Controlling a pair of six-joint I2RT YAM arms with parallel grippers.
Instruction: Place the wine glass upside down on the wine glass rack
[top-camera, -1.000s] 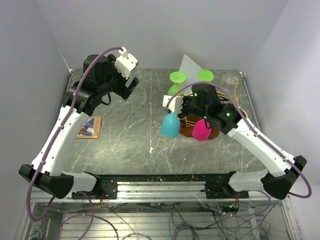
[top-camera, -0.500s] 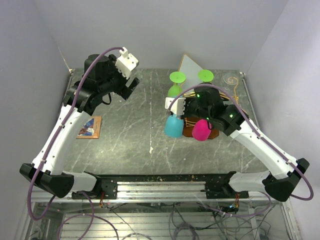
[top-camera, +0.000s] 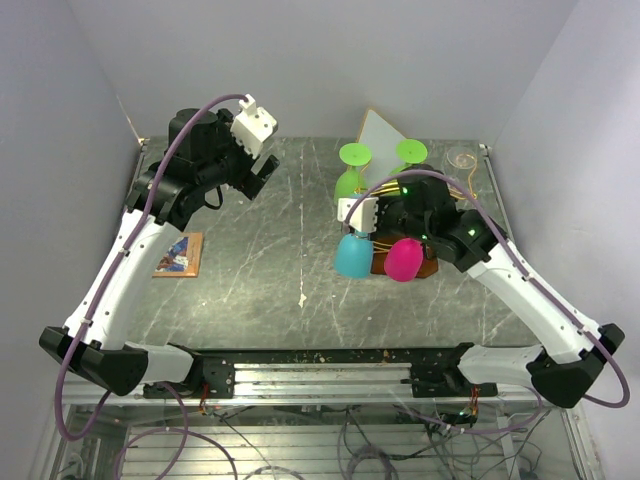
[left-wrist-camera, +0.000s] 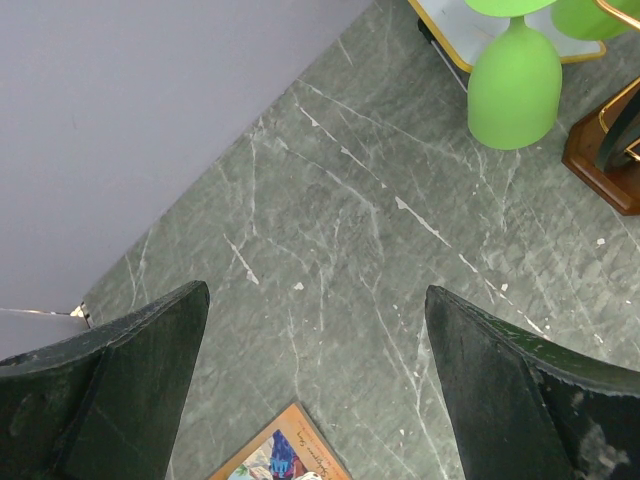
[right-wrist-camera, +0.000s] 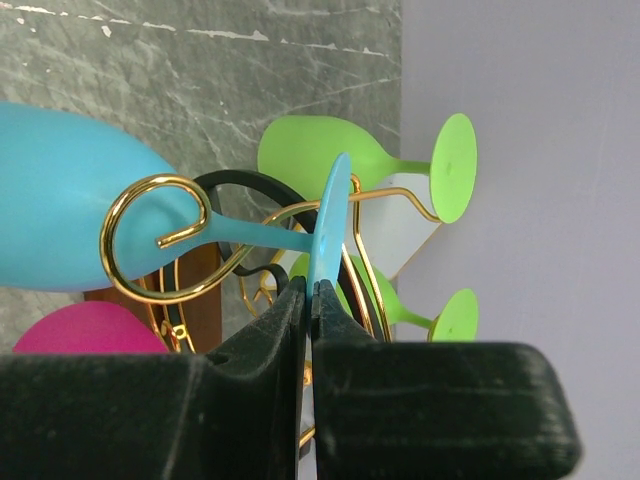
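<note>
Rightward went the right arm since the earlier view, and it brought the turquoise plastic wine glass (top-camera: 352, 257) in closer to the ornate gold wire wine glass rack (left-wrist-camera: 605, 165) on its dark wooden base, while the left arm held its spot.

Far left, a small picture card (top-camera: 178, 253) lay flat on the grey-green marbled bench (top-camera: 270, 260). Up at the back left the left gripper (top-camera: 262, 175) hovered high, its jaws spread wide with nothing between them; its wrist view showed mostly bare bench below.

Moving across, two lime-green wine glasses (top-camera: 349, 182) sat at the rack's far side, bowls down and feet up, in front of a white diamond-shaped panel (top-camera: 380, 125) with a gold edge.

Then the action. The turquoise plastic wine glass was at the rack's near-left corner, its bowl just beside a magenta wine glass (top-camera: 403, 260). The right gripper (right-wrist-camera: 312, 292) had its jaws pinching the rim of the turquoise glass's round foot. The stem lay across one gold curl of the rack, and whether it sat inside that arm could not be told.

Far right at the back, a clear wine glass hung on the rack's gold wire.
</note>
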